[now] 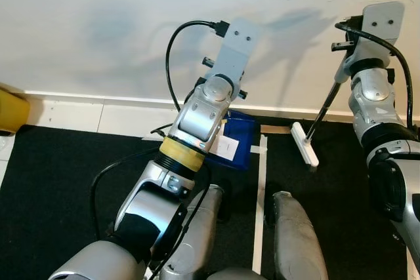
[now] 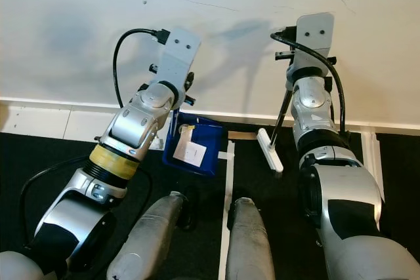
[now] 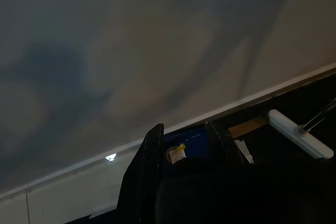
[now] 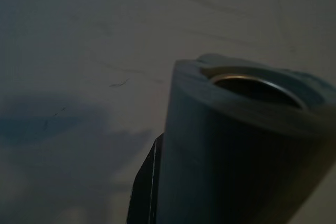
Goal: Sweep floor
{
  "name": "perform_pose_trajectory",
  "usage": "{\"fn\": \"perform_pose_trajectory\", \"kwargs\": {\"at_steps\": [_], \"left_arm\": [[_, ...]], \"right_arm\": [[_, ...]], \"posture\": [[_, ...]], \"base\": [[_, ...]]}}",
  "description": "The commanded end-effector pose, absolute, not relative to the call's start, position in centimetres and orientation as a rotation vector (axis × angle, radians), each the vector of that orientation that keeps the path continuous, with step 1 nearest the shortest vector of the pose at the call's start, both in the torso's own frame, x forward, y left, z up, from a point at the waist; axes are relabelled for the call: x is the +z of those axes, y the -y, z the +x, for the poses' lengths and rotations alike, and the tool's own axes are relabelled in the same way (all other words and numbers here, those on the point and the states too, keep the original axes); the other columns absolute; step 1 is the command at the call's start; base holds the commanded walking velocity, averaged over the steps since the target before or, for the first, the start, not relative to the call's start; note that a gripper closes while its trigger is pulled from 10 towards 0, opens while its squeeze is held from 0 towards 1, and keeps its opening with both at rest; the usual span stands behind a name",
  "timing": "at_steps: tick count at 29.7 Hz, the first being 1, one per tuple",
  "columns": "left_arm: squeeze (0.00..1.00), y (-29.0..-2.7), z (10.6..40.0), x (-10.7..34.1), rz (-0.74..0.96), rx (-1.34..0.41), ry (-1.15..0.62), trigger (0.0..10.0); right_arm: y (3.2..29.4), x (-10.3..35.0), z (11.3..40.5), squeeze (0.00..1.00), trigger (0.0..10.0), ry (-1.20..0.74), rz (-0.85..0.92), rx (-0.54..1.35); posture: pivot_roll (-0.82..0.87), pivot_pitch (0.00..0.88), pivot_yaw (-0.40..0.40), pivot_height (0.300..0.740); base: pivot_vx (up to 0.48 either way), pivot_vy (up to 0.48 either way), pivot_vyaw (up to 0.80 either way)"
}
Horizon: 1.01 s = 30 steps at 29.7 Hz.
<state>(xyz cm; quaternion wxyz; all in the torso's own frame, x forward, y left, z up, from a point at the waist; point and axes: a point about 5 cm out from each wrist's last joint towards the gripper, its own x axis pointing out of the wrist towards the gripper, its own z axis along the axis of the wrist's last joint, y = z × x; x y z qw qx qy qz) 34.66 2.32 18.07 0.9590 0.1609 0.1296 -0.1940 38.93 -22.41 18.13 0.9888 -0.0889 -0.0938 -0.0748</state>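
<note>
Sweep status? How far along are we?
Looks done: white paper scraps lie in the blue plastic dustpan, which the left gripper holds. In hand: the right arm holds the white-headed broom, head on the black floor beside the pan. Left: unclear; further debris is hard to make out.

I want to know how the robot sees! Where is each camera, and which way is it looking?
Left eye view: on the head, looking down at the left arm, the legs, the blue dustpan and the broom.
Right eye view: beside it, same scene, with the right arm.
Left wrist view: along two black fingers at the wall, dustpan and broom head.
Right wrist view: close on the grey handle, facing the wall.
Both eyes and the left wrist share the dustpan and broom.
</note>
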Motion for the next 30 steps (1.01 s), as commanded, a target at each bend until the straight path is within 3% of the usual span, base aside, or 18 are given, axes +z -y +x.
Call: {"fn": "perform_pose_trajectory", "kwargs": {"at_steps": [1,7,10,17,20,23,26,30], "left_arm": [[0.0,-1.6,33.8,16.1,0.332,-0.433,-0.349,10.0],[0.0,-1.6,33.7,16.1,0.331,-0.435,-0.35,10.0],[0.0,-2.0,33.6,16.0,0.33,-0.43,-0.354,10.0],[0.0,-2.2,33.5,15.7,0.323,-0.429,-0.365,10.0],[0.0,-2.1,33.6,15.7,0.317,-0.425,-0.365,10.0],[0.0,-2.4,33.9,15.9,0.293,-0.408,-0.361,10.0],[0.0,-3.7,34.5,16.5,0.24,-0.362,-0.359,10.0],[0.0,-7.7,35.8,17.3,0.125,-0.251,-0.361,10.0]], "right_arm": [[21.8,17.1,39.0,0.0,10.0,0.135,-0.078,-0.136],[19.4,16.7,39.5,0.0,10.0,0.114,0.164,-0.054],[16.5,18.4,40.1,0.0,10.0,0.192,0.339,0.088],[12.5,23.4,40.6,0.0,10.0,0.397,0.431,0.335],[12.5,24.8,40.4,0.0,10.0,0.464,0.413,0.371],[14.3,26.4,40.1,0.0,10.0,0.54,0.354,0.349],[16.1,27.7,39.7,0.0,10.0,0.6,0.301,0.341],[17.9,29.2,38.4,0.0,10.0,0.667,0.256,0.381]], "posture": [[0.16,0.341,0.126,0.74],[0.16,0.341,0.126,0.74],[0.16,0.337,0.126,0.74],[0.15,0.335,0.122,0.74],[0.14,0.333,0.117,0.74],[0.13,0.327,0.109,0.74],[0.1,0.322,0.103,0.74],[0.07,0.307,0.091,0.74]], "base": [[0.0,0.0,0.0],[0.0,0.0,0.0],[0.0,0.0,0.0],[0.0,0.0,0.0],[0.0,0.0,0.0],[0.0,0.0,0.0],[0.0,0.0,0.0],[0.0,0.0,0.0]]}}
